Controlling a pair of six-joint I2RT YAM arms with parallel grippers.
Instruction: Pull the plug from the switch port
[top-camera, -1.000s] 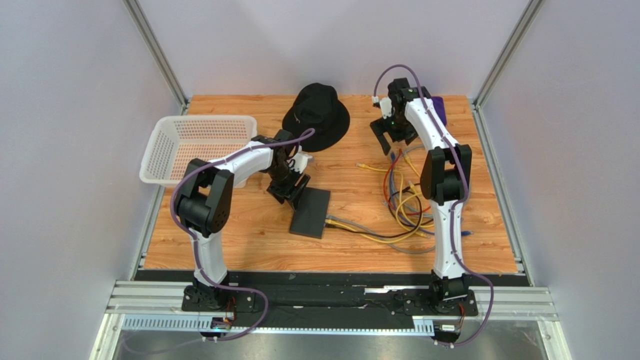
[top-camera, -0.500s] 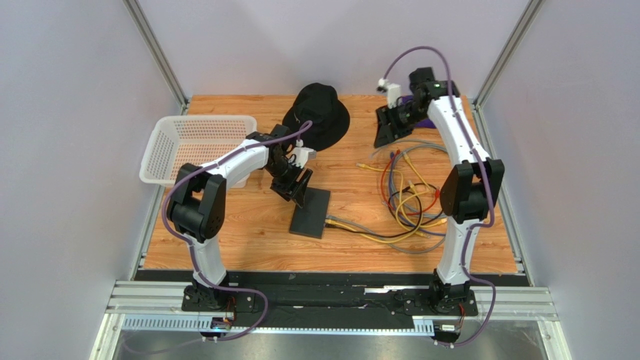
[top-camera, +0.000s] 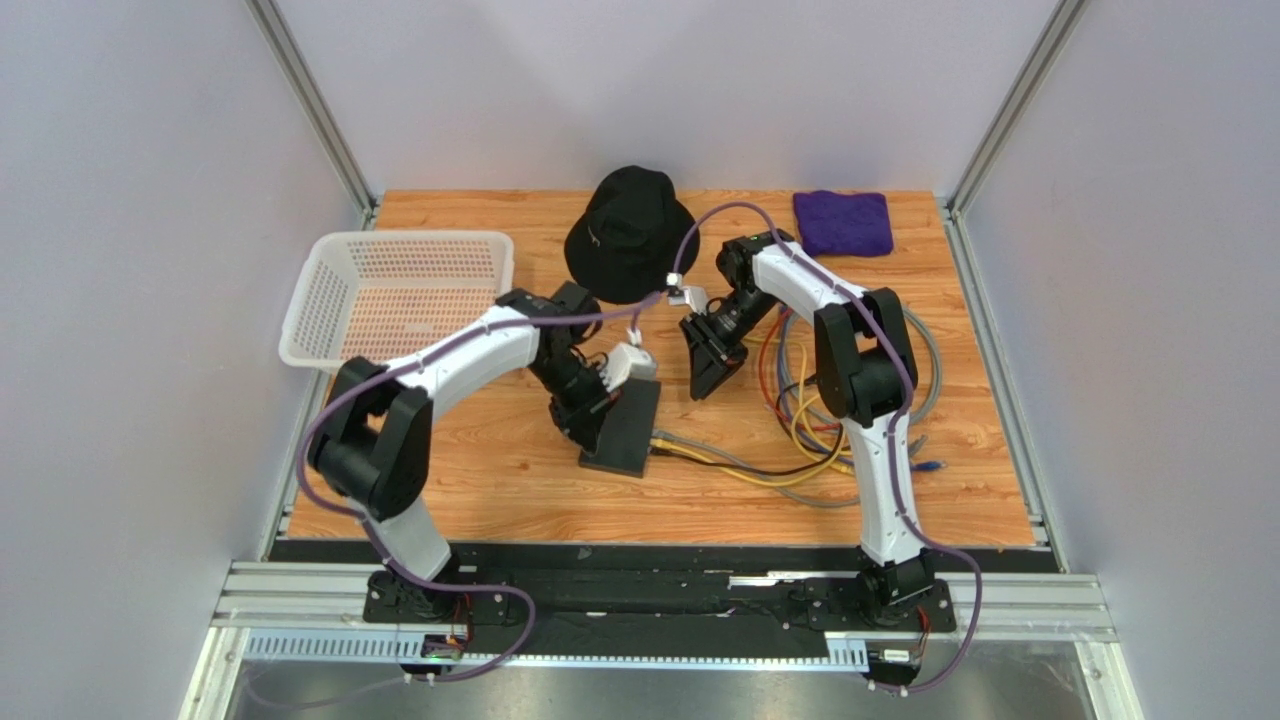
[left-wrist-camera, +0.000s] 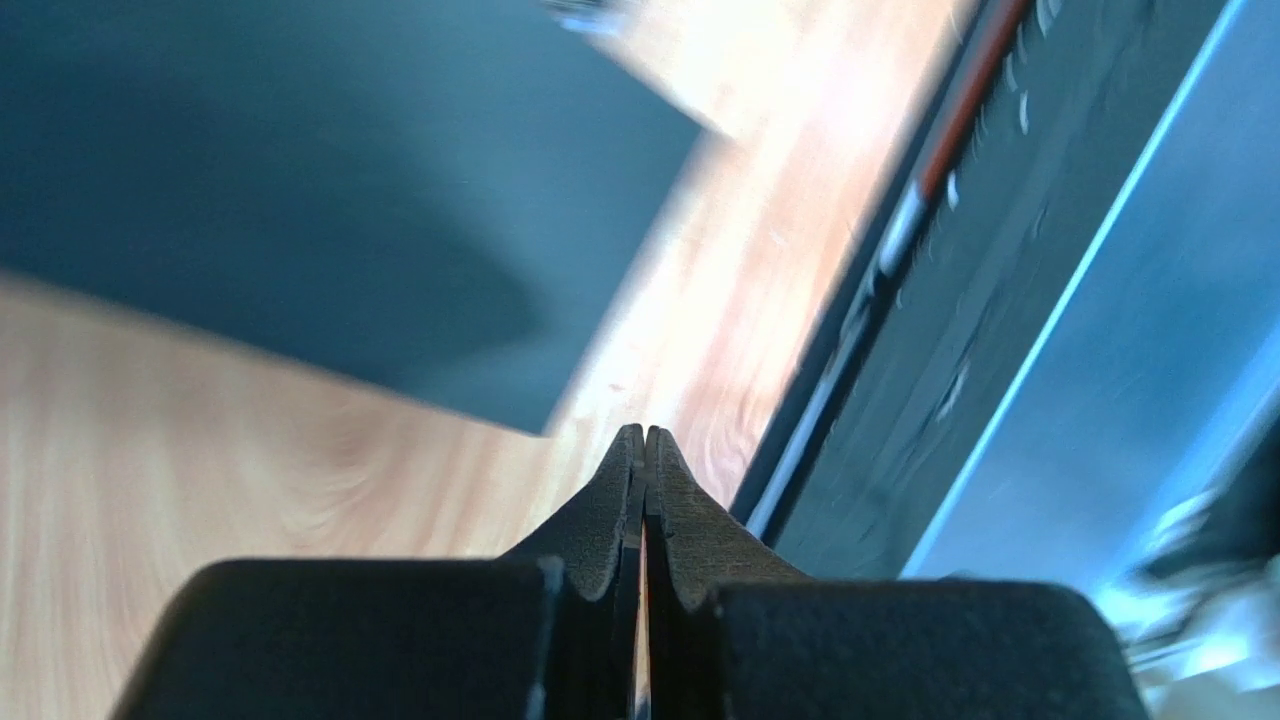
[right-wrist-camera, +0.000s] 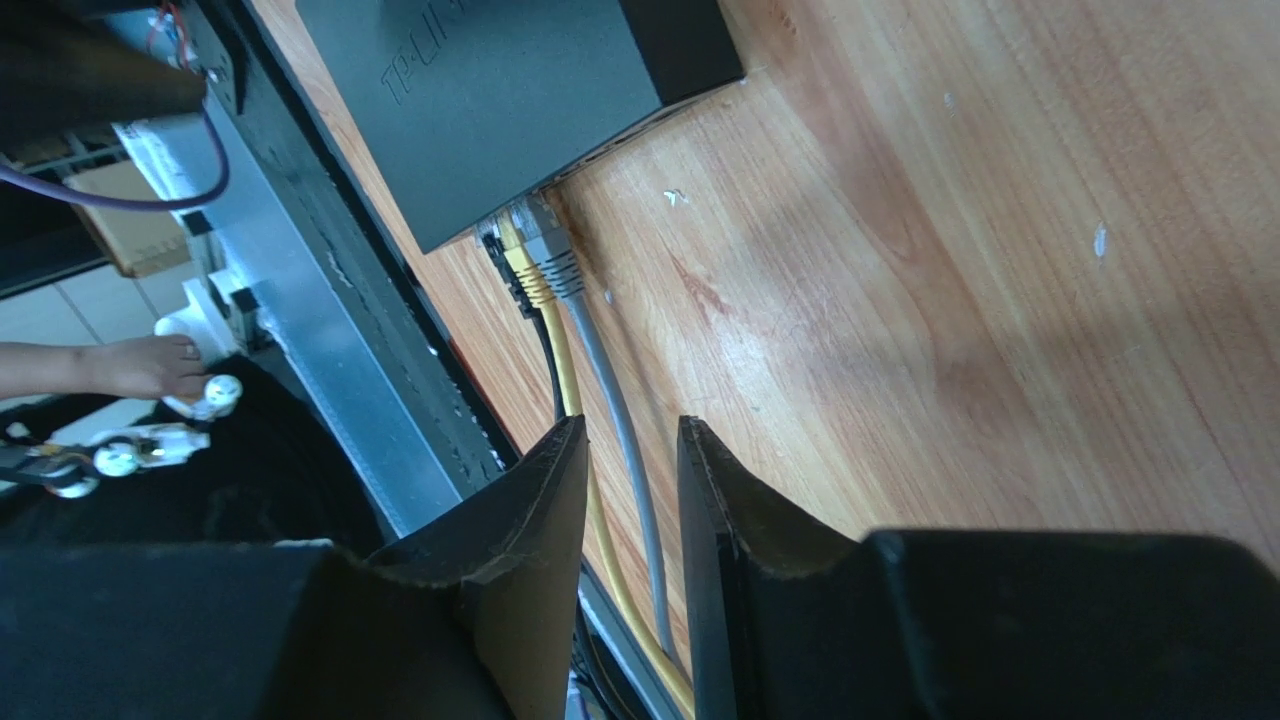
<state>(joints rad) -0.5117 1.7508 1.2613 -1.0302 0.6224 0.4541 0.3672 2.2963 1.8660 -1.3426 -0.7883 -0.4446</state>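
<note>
- The switch (top-camera: 622, 425) lies flat on the wooden table (top-camera: 496, 495), front of centre. 2 sockets on its right edge hold a yellow plug (right-wrist-camera: 525, 270) and a grey plug (right-wrist-camera: 556, 264).
- The left gripper (top-camera: 589, 405) is at the switch's left edge, fingers pressed together on nothing.
- The right gripper (top-camera: 706, 360) hovers near the switch's right side, fingers narrowly parted and empty.
- A black hat (top-camera: 633, 233) lies behind.

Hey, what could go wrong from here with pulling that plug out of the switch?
1. The yellow plug and grey plug sit side by side in the switch, so the open right hand may pinch both, or the wrong one.
2. The left hand is shut over bare wood beside the switch, not pressing on it, so a pull may drag the switch along.
3. The loose cables coil beside the right hand and could snag it.
</note>
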